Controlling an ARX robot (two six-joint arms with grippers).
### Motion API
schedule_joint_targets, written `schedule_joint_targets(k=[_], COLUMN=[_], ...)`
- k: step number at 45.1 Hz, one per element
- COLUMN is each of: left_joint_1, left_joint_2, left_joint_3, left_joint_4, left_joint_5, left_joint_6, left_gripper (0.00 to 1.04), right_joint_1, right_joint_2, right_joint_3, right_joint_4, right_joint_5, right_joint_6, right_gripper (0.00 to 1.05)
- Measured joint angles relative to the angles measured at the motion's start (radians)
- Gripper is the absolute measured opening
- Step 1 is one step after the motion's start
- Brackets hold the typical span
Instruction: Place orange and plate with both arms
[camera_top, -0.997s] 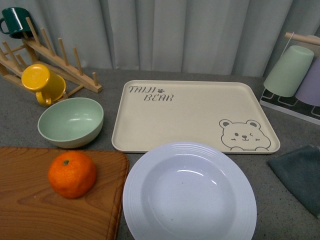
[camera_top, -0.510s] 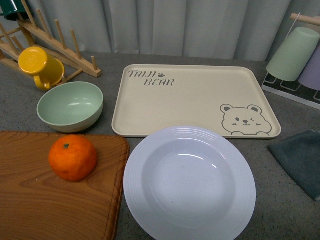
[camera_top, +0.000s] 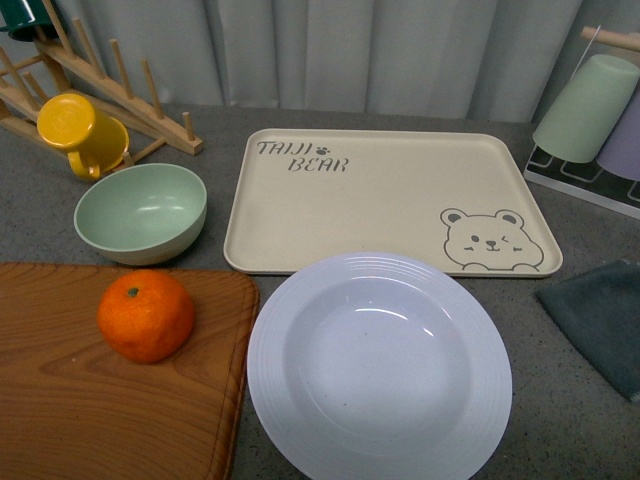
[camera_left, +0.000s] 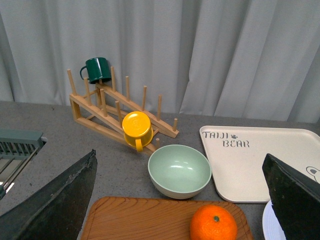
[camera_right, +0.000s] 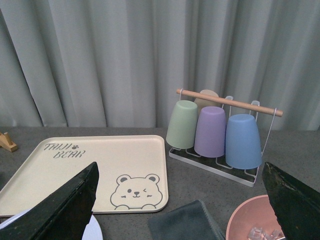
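The orange (camera_top: 146, 315) sits on a wooden cutting board (camera_top: 70, 400) at the front left; it also shows in the left wrist view (camera_left: 213, 223). The white ridged plate (camera_top: 379, 366) lies on the grey table in front of the beige bear-print tray (camera_top: 385, 205). A sliver of the plate shows in the left wrist view (camera_left: 266, 226) and the right wrist view (camera_right: 95, 231). Neither arm shows in the front view. My left gripper (camera_left: 182, 200) is open, above and in front of the orange. My right gripper (camera_right: 182, 200) is open, high up and short of a dark cloth (camera_right: 185, 222).
A pale green bowl (camera_top: 141, 213) stands behind the board. A wooden rack (camera_top: 90, 90) holds a yellow mug (camera_top: 80, 133) and a green mug (camera_left: 96, 69). A cup rack (camera_right: 220, 132) stands at the right. A pink bowl (camera_right: 252, 220) lies near it.
The front view tilted down slightly between one second and half a second ago; since then nothing has moved. The orange and plate stay where they were.
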Motion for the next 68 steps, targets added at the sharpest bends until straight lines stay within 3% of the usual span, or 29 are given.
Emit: schedule_joint_targets(k=[56,57,60,62,68], left_joint_1=[0.000,-0.013,-0.091,-0.085,-0.071], left_joint_2=[0.000,0.010,0.159,0.267,0.602], left_joint_3=[0.000,0.003,0.041,0.044,0.123], left_joint_4=[0.000,-0.012,-0.076,-0.013,0.235], left_joint_5=[-0.003,-0.044,-0.369,-0.445,-0.386], left_joint_6=[0.000,-0.016,-0.126,-0.162,-0.242], left_gripper=[0.98,0.98,0.98,0.98,0.98], right_joint_1=[0.000,0.000,0.000,0.000,0.000], right_joint_2=[0.000,0.000,0.000,0.000,0.000], right_joint_3=[0.000,0.000,0.000,0.000,0.000], right_joint_4=[0.000,0.000,0.000,0.000,0.000], right_joint_5=[0.000,0.000,0.000,0.000,0.000], right_joint_6=[0.000,0.000,0.000,0.000,0.000], right_gripper=[0.96,0.96,0.96,0.96,0.96])
